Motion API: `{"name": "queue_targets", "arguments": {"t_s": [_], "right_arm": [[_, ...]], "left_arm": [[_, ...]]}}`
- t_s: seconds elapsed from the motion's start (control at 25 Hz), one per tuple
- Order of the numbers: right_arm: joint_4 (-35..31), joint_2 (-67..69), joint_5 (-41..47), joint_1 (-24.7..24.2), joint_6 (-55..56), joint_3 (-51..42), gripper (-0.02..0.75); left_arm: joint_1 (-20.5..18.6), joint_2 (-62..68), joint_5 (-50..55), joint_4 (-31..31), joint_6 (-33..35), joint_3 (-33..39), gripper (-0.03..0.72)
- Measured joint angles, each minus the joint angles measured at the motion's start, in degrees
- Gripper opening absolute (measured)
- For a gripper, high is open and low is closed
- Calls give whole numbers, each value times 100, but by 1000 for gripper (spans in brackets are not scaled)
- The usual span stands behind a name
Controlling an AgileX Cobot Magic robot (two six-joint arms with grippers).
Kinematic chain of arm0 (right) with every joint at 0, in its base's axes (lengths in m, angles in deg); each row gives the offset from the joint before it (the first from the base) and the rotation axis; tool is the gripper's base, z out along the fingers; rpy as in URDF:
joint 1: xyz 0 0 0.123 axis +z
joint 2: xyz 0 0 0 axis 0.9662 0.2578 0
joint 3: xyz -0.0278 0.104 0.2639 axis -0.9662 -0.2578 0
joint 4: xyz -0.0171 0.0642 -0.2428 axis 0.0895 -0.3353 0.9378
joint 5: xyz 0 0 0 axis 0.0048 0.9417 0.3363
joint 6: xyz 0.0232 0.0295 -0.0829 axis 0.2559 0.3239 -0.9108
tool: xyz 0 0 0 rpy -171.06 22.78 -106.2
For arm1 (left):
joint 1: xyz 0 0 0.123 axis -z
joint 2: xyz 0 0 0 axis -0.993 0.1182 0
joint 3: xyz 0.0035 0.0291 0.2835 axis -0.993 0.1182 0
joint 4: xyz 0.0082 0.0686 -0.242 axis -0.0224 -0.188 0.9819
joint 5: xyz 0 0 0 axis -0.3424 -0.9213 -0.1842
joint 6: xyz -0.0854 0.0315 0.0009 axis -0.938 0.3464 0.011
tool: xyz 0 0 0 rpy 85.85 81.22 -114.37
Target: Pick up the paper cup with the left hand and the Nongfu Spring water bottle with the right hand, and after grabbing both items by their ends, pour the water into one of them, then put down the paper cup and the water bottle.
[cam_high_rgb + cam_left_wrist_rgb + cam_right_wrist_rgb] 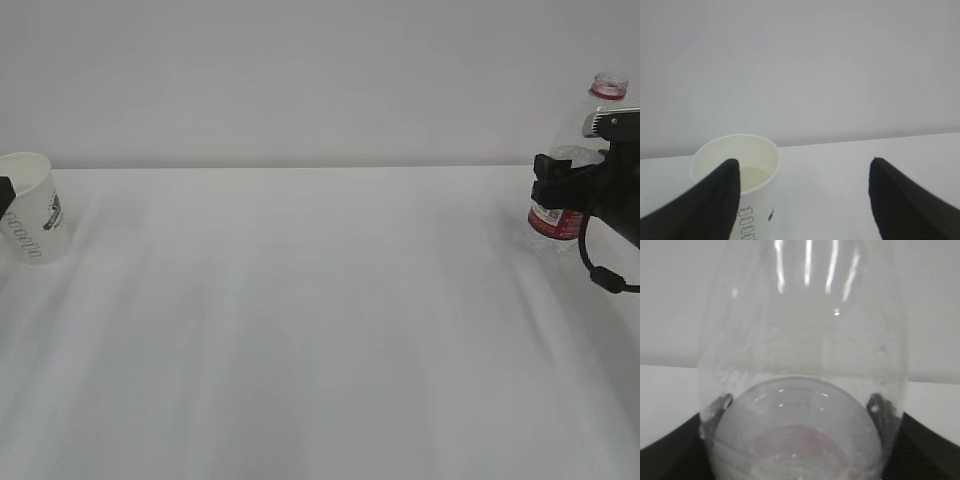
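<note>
The paper cup (30, 207) stands upright on the white surface (320, 330) at the far left edge of the exterior view, its printed side facing the camera, with only a sliver of the left tool (5, 192) showing against its left side. From the left wrist view the cup (737, 177) sits low and left of centre, a pale pool of water (755, 178) in its bottom; the left tool (805, 200) has its two black fingers spread wide apart — one finger (710, 205) overlaps the cup's near left wall, the other stands well off to the right over bare surface, so the cup is not clamped. At the far right of the exterior view the Nongfu Spring water bottle (560, 215) stands on the surface, its red neck ring up near the top edge and the red-and-white label low down, while the right tool (556, 182) reaches in from the right across its middle. The right wrist view is filled by the clear bottle (800, 390), seen very close, with a dark finger at each lower corner — the right tool (800, 440) stands apart, flanking the bottle's sides, and whether the fingers press the plastic cannot be told.
</note>
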Motion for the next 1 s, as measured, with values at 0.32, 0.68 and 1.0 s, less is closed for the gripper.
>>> {"name": "queue_targets", "arguments": {"t_s": [0.32,0.68,1.0], "right_arm": [[-24,-364,-34,0,0,-421,619],[-24,-933,-222,0,41,-1057,619],[20,-1652,30,0,64,-1420,619]], "left_arm": [[0,0,0,0,0,0,580],[0,0,0,0,0,0,579],[0,0,0,0,0,0,579]]}}
